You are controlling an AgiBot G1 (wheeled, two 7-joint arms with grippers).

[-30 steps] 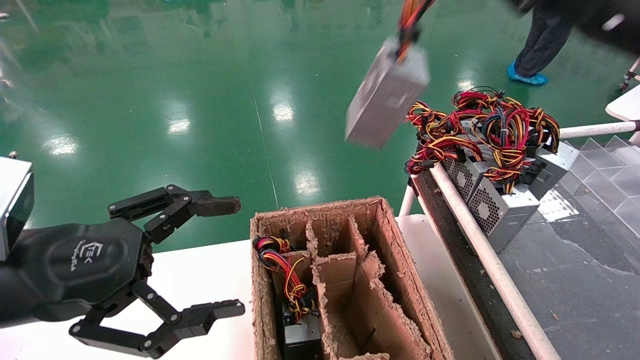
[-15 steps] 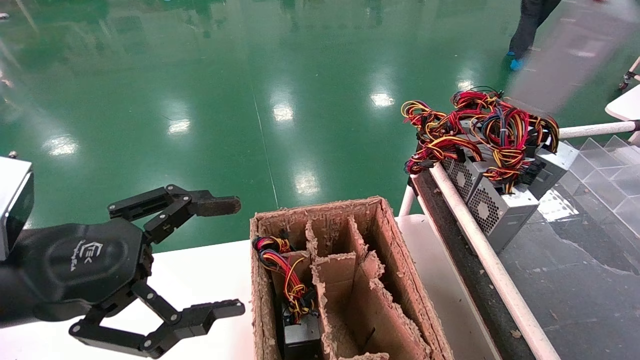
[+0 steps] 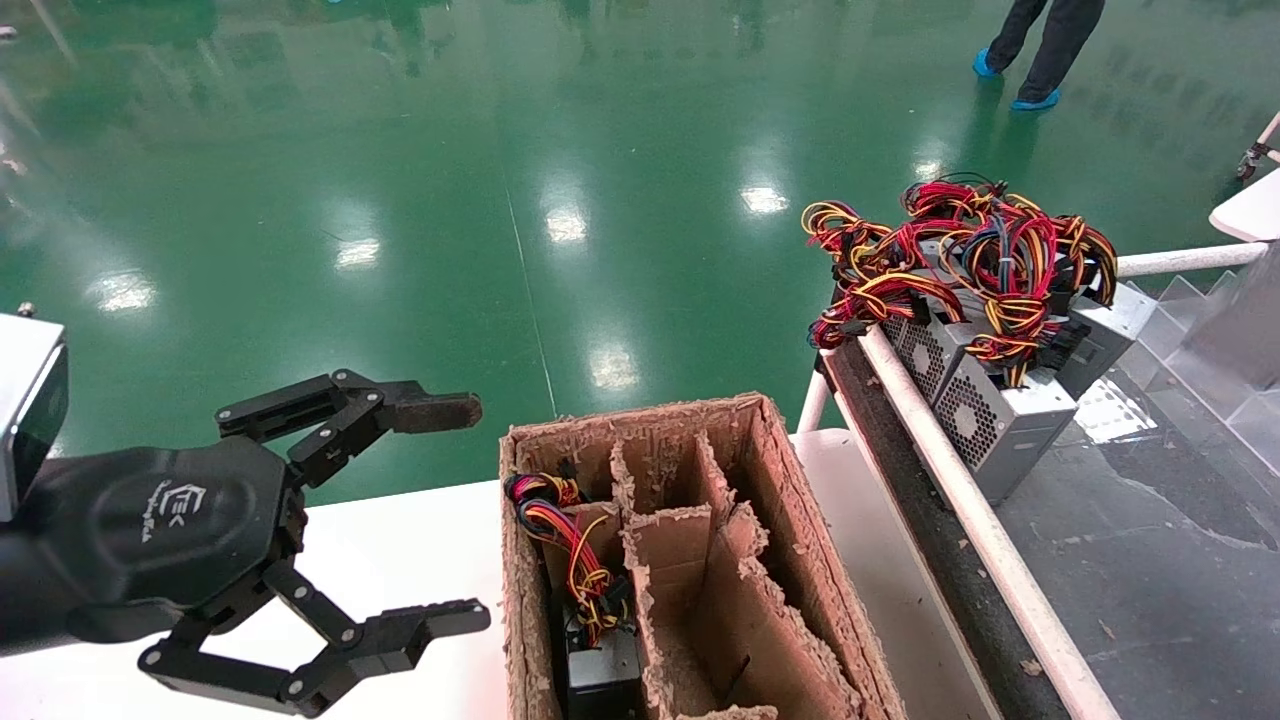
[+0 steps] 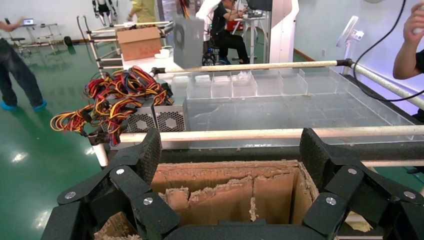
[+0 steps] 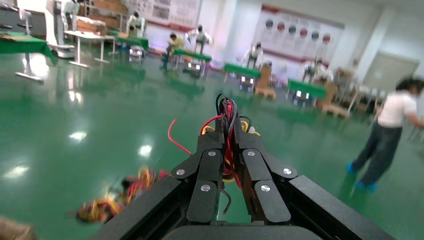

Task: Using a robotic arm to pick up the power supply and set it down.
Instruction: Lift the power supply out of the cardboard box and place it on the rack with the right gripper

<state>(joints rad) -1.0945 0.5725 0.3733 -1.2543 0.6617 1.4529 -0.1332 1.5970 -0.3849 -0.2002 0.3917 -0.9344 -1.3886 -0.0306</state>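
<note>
In the left wrist view the grey power supply [image 4: 189, 42] hangs in the air over the conveyor, its wires leading upward. My right gripper [image 5: 227, 135] is shut on that red, yellow and black wire bundle [image 5: 227, 112]; the box itself is hidden in the right wrist view. A blurred grey shape [image 3: 1240, 330] at the head view's right edge may be the same box. My left gripper [image 3: 470, 512] hovers open over the white table, left of the cardboard box [image 3: 790, 480], holding nothing. The left wrist view shows it [image 4: 232, 150] facing the box.
The divided cardboard box holds a grey power supply [image 3: 600, 680] with wires. Light grey fan-grille units [image 3: 990, 420] under a wire tangle [image 3: 960, 260] sit on the black conveyor [image 3: 1120, 560] between white rails [image 3: 960, 500]. A person [image 3: 1040, 40] walks on the green floor.
The power supply has swung from the upper middle of the head view to the far right and lower. The left gripper has not moved. The person has walked farther off.
</note>
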